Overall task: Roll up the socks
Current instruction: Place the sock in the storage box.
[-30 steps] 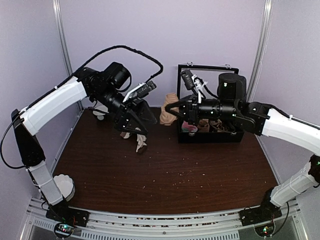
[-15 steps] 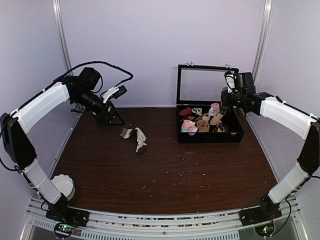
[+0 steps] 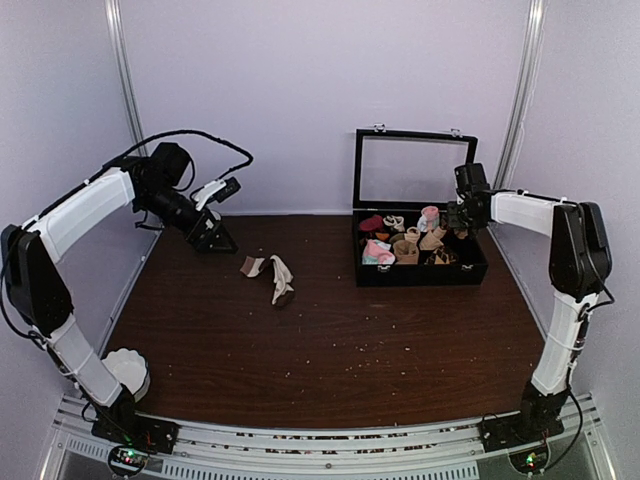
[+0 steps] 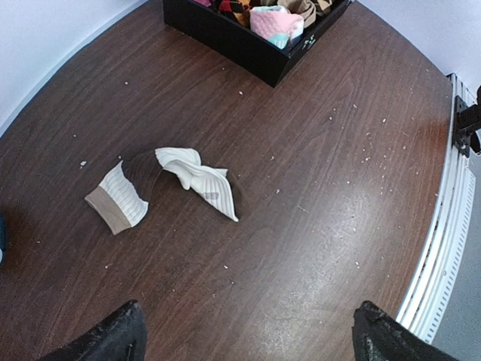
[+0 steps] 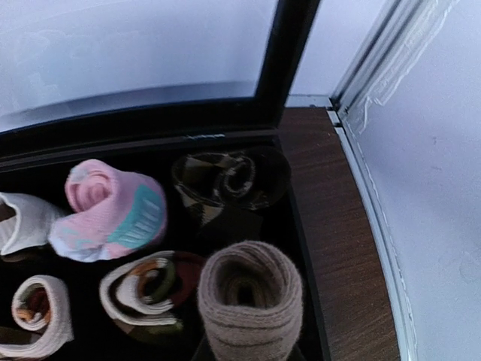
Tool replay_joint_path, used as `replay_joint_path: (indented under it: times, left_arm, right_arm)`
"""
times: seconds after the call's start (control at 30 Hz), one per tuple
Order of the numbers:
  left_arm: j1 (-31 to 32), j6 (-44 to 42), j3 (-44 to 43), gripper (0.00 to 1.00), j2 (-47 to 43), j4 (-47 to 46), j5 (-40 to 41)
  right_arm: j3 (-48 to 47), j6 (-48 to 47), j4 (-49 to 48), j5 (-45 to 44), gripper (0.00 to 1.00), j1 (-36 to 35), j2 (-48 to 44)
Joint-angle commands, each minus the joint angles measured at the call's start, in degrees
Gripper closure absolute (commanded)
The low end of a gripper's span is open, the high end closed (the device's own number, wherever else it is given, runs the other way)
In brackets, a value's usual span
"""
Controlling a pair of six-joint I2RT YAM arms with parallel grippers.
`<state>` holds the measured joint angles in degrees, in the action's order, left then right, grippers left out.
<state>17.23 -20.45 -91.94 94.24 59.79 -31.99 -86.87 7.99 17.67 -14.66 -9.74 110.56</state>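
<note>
The socks [image 5: 248, 297] are a tan-beige roll standing on end in the right side of the black box [image 5: 302, 226], also seen as the tan roll [image 3: 432, 238] from above. My right gripper [image 5: 248, 355] is shut on the roll's lower end, over the box at the back right [image 3: 457, 217]. My left gripper [image 4: 252, 342] is open and empty, up at the back left [image 3: 210, 238], well clear of the table. A loose pair of cream ribbed socks [image 4: 169, 184] with tan and brown bands lies crumpled on the dark wooden table [image 3: 330, 350], left of the box.
The box [image 3: 420, 274] has its glass lid [image 3: 415, 168] standing open and holds several other rolls, among them a pink and teal one [image 5: 113, 210] and a dark patterned one [image 5: 229, 177]. A white round object [image 3: 128, 372] sits at the front left. A metal post [image 5: 376, 68] stands right of the box.
My right arm carried the tan roll from left of the box to over its right side. My left arm drew back from above the loose socks to the back left.
</note>
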Motion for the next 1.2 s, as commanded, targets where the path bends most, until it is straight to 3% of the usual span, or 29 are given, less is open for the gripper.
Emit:
replay_joint_path:
  times: [0.0,0.47,0.73,0.93,1.17]
  left_arm:
    - [-0.3,-1.1,-0.9,0.02,1.4,-0.6,-0.4]
    - [-0.5,-2.2,-5.8,0.02,3.1,1.9,-0.6]
    - [-0.9,-2.2,-7.9,0.02,2.5,2.6,-0.5]
    - [-0.9,-2.2,-7.5,0.02,1.8,2.6,-0.7]
    - [-1.0,-1.5,-8.2,0.02,1.7,2.6,-1.1]
  right_arm:
    - [-3.4,4.1,2.1,-1.8,1.00,2.2,2.5]
    - [-18.3,5.1,17.6,-1.3,1.00,3.8,14.0]
    - [-22.3,5.8,22.9,0.4,0.97,5.2,17.9]
    - [-21.8,4.5,22.3,4.1,0.84,5.5,18.0]
    - [-20.3,2.8,19.1,6.2,0.88,5.6,17.0]
